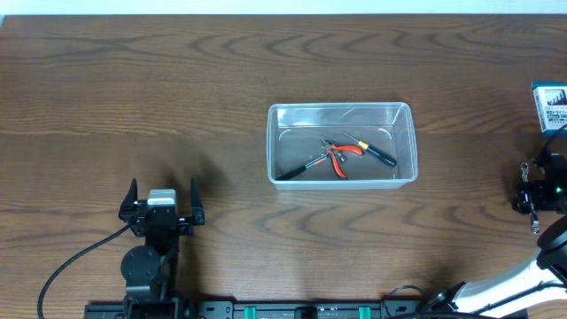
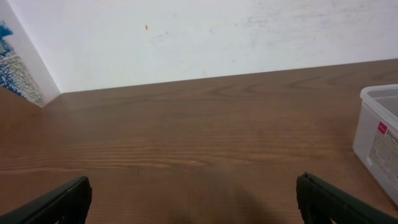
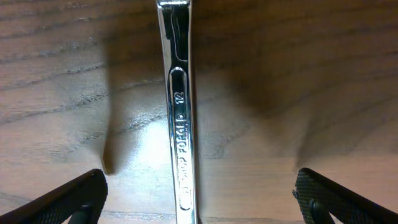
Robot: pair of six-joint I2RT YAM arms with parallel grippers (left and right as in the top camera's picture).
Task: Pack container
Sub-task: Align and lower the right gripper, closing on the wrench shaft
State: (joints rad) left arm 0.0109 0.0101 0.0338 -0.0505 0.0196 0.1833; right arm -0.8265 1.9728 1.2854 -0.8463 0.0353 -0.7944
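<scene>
The clear plastic container (image 1: 341, 107) stands at the table's centre. It holds red-handled pliers (image 1: 341, 156), a yellow-and-black screwdriver (image 1: 374, 151) and a black-handled tool (image 1: 301, 167). Its corner shows at the right of the left wrist view (image 2: 379, 134). My left gripper (image 1: 164, 189) is open and empty over bare table at the front left (image 2: 193, 202). My right gripper (image 1: 538, 182) is at the far right, low over the table. It is open (image 3: 200, 196), with a steel wrench (image 3: 179, 124) marked 12 lying flat between its fingers, untouched.
A small blue-and-white box (image 1: 551, 106) stands at the right edge, just behind the right gripper. A white wall runs along the table's far edge in the left wrist view.
</scene>
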